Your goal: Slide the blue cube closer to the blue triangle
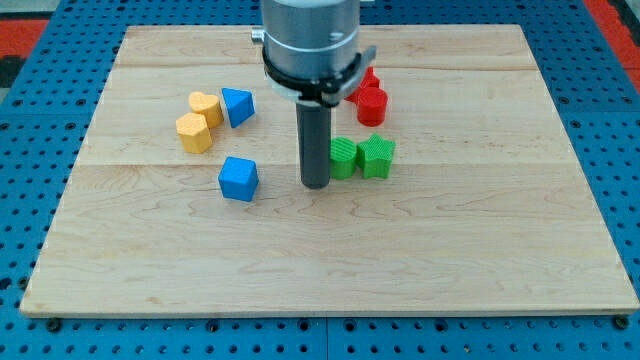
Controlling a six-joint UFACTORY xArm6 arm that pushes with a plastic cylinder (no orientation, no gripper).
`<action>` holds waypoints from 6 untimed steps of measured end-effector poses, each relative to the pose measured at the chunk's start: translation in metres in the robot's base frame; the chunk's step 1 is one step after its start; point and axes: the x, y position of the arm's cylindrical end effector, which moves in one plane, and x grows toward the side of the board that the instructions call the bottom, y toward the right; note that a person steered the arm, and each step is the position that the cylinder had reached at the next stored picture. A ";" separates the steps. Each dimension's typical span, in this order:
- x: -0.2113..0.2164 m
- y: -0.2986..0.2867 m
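**Rod tip rests to the right of the blue cube on a wooden board**

Camera view: A pale wooden board lies on a blue perforated surface. From the view's top centre, the arm's grey cylindrical body comes down and ends in a straight dark rod. There is no claw here to open or close, and the rod grips nothing. My tip rests on the board near the middle.

The blue cube sits to the view's left of my tip, at nearly the same height in the view, near it but apart, with bare wood between them. The blue triangle lies above the blue cube, toward the view's top, apart from it. Touching the triangle's left side is a yellow heart-shaped block, and a yellow block of unclear shape sits just below and left of that.

Just to the right of my tip are two green blocks, side by side, the nearer one partly hidden by the rod. Above them sit two red blocks, partly hidden by the arm.
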 end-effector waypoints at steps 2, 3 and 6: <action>0.015 -0.047; -0.012 -0.058; -0.024 -0.108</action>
